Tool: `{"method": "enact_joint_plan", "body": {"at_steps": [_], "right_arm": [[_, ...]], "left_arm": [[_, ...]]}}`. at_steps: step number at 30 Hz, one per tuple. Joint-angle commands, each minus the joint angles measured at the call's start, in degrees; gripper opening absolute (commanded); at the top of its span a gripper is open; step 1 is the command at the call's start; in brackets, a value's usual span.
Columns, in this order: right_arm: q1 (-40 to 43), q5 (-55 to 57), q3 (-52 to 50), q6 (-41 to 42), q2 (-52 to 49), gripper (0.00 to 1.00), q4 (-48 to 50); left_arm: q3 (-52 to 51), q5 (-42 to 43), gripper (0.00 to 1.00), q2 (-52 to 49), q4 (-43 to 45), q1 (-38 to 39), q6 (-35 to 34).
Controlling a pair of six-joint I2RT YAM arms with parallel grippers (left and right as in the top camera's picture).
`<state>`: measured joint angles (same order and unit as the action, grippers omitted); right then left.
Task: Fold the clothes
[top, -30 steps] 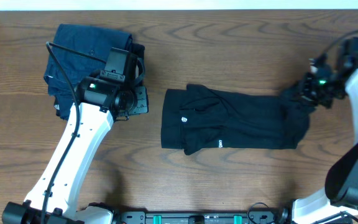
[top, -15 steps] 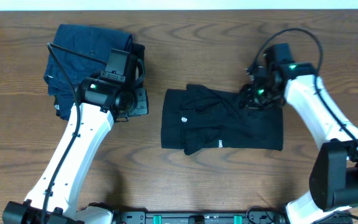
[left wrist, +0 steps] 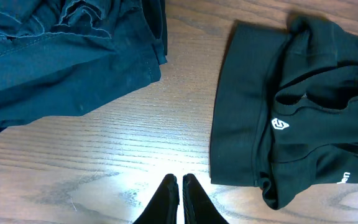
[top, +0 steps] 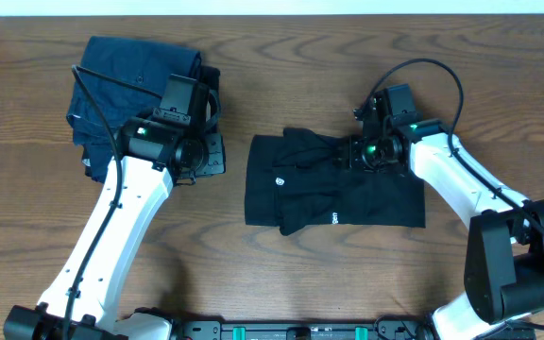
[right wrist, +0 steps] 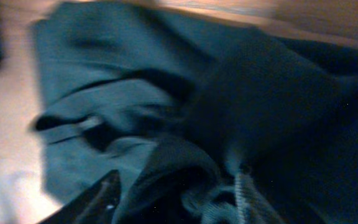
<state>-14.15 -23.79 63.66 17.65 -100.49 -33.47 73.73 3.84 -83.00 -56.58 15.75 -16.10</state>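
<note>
Shirt [top: 333,194] lies mid-frame in the overhead view, flat on the worktop [top: 281,76], a rough rectangle with its long side running left to right. The small white logo [left wrist: 280,125] shows on its left part. The bottom and right edges look straight. The top edge is rumpled, with a ridge of bunched cloth toward the upper right

My right end effector [top: 362,151] sits on that ridge, low on the fabric. The wrist view is blurred and full of dark cloth heaped close to the fingers, but the jaws are parted, not pinching. My reading is that it is there because the right portion of the shirt is laid over toward the middle, and this is where that flap ends

My left end effector [left wrist: 180,186] is closed on nothing, tips together, over bare wood between the denim stack [top: 130,85] and the shirt's left edge. I judge it is parked there, clear of the right arm's reach but near the left edge for a later fold

The denim stack is at upper left, apart from the shirt and not part of this job

Fold partly done, I judge. The bunched ridge needs flattening. The risk is cloth clinging to the right fingers on the lift and pulling the flap back open
</note>
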Motion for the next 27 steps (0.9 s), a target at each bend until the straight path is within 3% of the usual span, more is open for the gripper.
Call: {"method": "enact_joint_plan", "body": {"at_steps": [1,7,11,13,15,27], "right_arm": [[2.14,-15.63,2.23,-8.28,1.51,0.65,-0.9],[10.38,-12.39,6.88,-10.49,5.6,0.65,-12.83],[11.74,-6.21,6.73,-10.47,6.38,0.54,-18.71],[11.02,-1.75,5.95,-10.45,6.32,0.43,-19.39],[10.08,2.12,4.46,-10.38,6.29,0.36,-18.78],[6.14,8.09,-9.29,-4.9,6.19,0.26,-2.93]], "left_arm": [[-0.66,-0.87,0.07,-0.15,-0.17,-0.31,0.37],[-0.76,-0.87,0.08,-0.15,-0.15,-0.31,0.35],[-0.79,-0.87,0.08,-0.44,-0.11,-0.31,0.35],[-0.81,-0.9,0.07,-0.68,-0.09,-0.31,0.35],[-0.83,-0.87,0.08,-0.92,-0.13,-0.31,0.35],[-1.25,-0.9,0.08,-1.25,-0.17,-0.31,0.37]]}}
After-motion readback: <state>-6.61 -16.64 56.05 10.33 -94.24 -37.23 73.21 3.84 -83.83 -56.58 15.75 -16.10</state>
